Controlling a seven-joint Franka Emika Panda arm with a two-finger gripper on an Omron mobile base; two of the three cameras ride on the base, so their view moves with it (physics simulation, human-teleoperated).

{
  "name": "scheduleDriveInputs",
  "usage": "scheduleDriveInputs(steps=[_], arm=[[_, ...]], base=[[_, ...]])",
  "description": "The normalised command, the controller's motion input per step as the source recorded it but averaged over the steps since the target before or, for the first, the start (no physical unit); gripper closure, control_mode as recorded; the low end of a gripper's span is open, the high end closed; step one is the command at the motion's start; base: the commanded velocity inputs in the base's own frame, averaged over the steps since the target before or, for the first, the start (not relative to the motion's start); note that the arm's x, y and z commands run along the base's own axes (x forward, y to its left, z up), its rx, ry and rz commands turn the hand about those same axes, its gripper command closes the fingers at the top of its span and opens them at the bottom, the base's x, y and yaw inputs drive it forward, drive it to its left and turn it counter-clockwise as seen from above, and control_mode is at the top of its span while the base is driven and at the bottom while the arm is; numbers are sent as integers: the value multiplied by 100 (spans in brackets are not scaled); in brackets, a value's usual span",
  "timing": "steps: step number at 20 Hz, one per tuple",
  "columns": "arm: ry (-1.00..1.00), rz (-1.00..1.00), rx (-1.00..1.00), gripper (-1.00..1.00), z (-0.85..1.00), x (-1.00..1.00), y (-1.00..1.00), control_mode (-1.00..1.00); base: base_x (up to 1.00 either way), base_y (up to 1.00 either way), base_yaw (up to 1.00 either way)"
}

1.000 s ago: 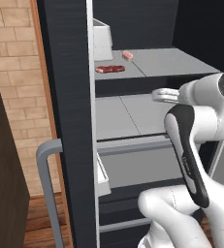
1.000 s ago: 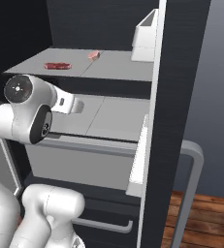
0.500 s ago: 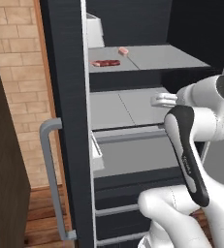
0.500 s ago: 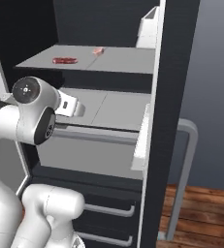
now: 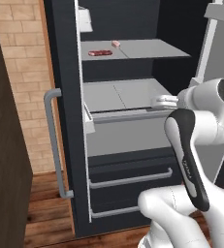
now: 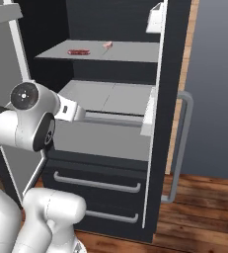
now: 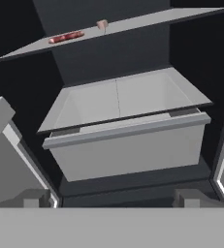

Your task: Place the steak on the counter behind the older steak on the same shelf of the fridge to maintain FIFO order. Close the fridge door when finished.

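**Mia:** What could go wrong now?

**Ben:** The door work is what is left, I think. The tall black fridge [image 5: 65,121] has its doors wide open, one on each side. The white robot arm sits right in the middle of the opening. If it swings out to push a door, its elbow could hit the light grey drawer box [image 7: 128,145] that sticks out in front of it. A door pushed too hard could bump the arm too.

**Mia:** Could the meat fall?

**Ben:** Maybe. The small pale pink piece of steak [image 5: 116,43] lies on the wide flat grey shelf [image 5: 147,48] up high. The long dark red steak [image 5: 100,52] lies just beside it, nearer the front edge. The two are close but they do not touch. A hard slam could shake the shelf and slide them out of order.

**Mia:** So the pink one is already behind the red one?

**Ben:** It looks that way to me, from both sides.

**Mia:** And the pincer?

**Ben:** The pincer [image 7: 112,198] is spread as wide as it goes. Its two dark tips stand far apart, with nothing between them. It holds nothing and touches nothing. It points at the drawer box, well below the meat.

**Mia:** Does it need to grab something?

**Ben:** Probably a door edge or the grey bar handle [image 6: 182,148].
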Motion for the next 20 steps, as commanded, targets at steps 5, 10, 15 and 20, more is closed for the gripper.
scheduleDriveInputs(steps=[5,10,15,20], arm=[[0,0,0,-100,0,0,0,100],[0,0,0,-100,0,0,0,100],[0,0,0,-100,0,0,0,100],[0,0,0,-100,0,0,0,100]], base=[[0,0,0],[36,0,0],[3,-14,0],[0,-13,0]])
